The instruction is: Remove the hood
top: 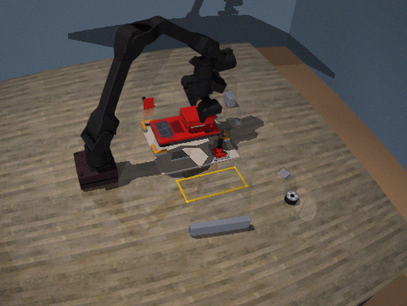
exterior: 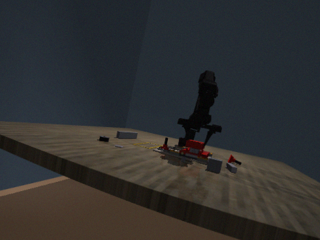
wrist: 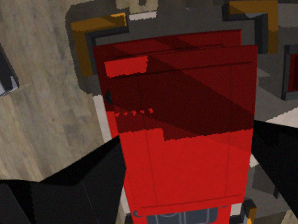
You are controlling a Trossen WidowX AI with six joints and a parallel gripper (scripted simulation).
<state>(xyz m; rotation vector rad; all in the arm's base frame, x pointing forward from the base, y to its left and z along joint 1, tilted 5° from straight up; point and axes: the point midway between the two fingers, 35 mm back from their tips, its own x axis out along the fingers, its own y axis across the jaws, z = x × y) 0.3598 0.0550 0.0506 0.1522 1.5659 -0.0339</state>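
Note:
The red hood (top: 190,117) (exterior: 194,144) (wrist: 185,167) is between the two black fingers of my gripper (top: 201,112) (exterior: 196,143) (wrist: 184,135), which is shut on its sides. The hood appears slightly raised over the red toy car body (top: 187,135) (exterior: 204,154); the exact gap is hard to tell. In the wrist view it fills the middle, slightly turned, with a finger on each side. The yellow outline of the marked area (top: 217,194) lies on the table beside the car, on the side nearer the top camera, with nothing inside.
A low holder with orange corners (top: 159,149) surrounds the car. A small red part with a black post (top: 219,152) stands between car and outline. A long grey bar (top: 220,226) (exterior: 127,135), a wheel (top: 291,197) (exterior: 104,139), a grey block (top: 229,99) (exterior: 214,165) and a red piece (top: 148,103) lie around.

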